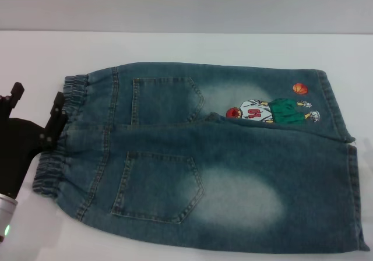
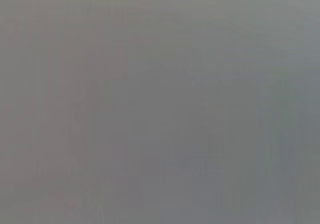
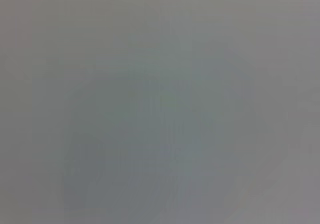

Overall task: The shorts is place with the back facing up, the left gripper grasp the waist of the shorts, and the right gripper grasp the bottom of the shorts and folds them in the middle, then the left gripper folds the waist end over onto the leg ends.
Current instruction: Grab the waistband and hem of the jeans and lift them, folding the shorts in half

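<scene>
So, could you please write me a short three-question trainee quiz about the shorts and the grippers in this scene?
1. True or false: the shorts lie with the patch pockets facing up.
2. Which gripper is in the head view? A) left gripper B) right gripper C) both
3. Fill in: the left gripper is at the ___ end of the shorts.

Key:
1. True; both pockets show on top.
2. A; only the left gripper shows, at the elastic waistband. The wrist views show nothing clear.
3. Waist; the basketball print is near the opposite hem.
</scene>
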Robot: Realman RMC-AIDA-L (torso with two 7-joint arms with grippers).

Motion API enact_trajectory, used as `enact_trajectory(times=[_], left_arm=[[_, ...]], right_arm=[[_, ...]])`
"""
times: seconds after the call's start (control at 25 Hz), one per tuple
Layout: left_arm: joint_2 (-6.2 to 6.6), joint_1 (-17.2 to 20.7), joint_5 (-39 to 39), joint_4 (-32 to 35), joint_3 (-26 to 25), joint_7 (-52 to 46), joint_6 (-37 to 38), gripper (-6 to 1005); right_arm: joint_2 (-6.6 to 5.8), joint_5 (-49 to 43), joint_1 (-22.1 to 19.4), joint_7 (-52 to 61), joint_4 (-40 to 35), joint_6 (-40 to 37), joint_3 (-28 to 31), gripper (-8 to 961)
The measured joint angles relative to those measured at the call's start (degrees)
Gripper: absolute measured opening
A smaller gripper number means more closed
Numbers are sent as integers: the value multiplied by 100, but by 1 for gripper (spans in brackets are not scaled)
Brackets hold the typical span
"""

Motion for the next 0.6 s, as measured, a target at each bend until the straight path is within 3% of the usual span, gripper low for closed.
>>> enact_trajectory(times=[0.6], left_arm=[[22, -25, 36, -167, 125, -86, -82, 712]], right_arm=[[-10, -1, 57, 63, 102, -36, -12, 686]])
